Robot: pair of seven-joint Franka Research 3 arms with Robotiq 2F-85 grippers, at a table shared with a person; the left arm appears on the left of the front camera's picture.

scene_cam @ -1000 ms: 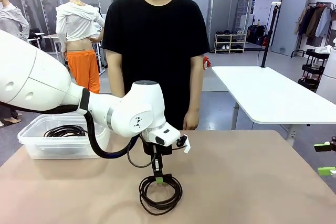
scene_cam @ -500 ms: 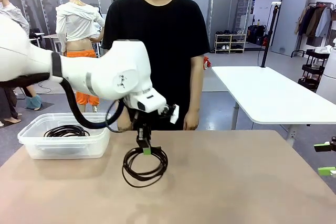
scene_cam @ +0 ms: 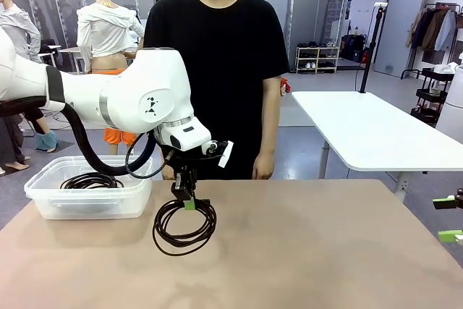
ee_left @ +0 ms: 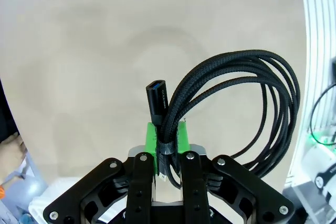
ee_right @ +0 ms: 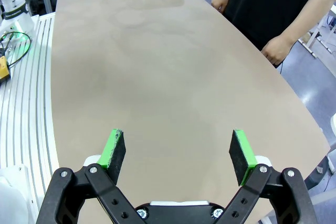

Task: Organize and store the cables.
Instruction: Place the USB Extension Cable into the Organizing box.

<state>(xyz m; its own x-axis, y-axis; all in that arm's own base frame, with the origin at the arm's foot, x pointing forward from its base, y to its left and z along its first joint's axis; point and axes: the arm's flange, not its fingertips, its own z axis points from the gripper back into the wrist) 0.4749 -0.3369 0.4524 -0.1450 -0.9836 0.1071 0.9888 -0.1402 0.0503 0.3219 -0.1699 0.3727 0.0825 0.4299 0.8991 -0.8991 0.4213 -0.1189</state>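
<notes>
We look across a matte tan desk [scene_cam: 325, 251] in an open workroom, with a person in a black shirt standing at its far edge, hands hanging at the sides. At the desk's left end sits a clear plastic bin [scene_cam: 51, 204] with rounded corners, and one coiled cable [scene_cam: 90, 180] already lies flat inside it.

The left pincer [scene_cam: 187, 197] points straight down and is clamped narrowly on a second coil [scene_cam: 184, 226], pinching the bundled strands at the top of the loop between its green pads [ee_left: 181, 136]. The coil hangs below it as an upright ring, its lower arc at or just above the desk; we cannot tell whether it touches. In the left wrist view the cord is braided, matte black and limp, the strands fanning apart away from the grip, with a stubby glossy plug end [ee_left: 156, 100] standing up beside the pads.

What the coming move turns on, as we judge it: the bin lies to the left of the hanging coil, close by, its open rim lower than the pincer, so the coil must clear the near wall before release.

The right pincer [ee_right: 177, 153] hangs with jaws spread wide and empty over bare desk, well apart from both coils, so the left arm is the nearer one.
</notes>
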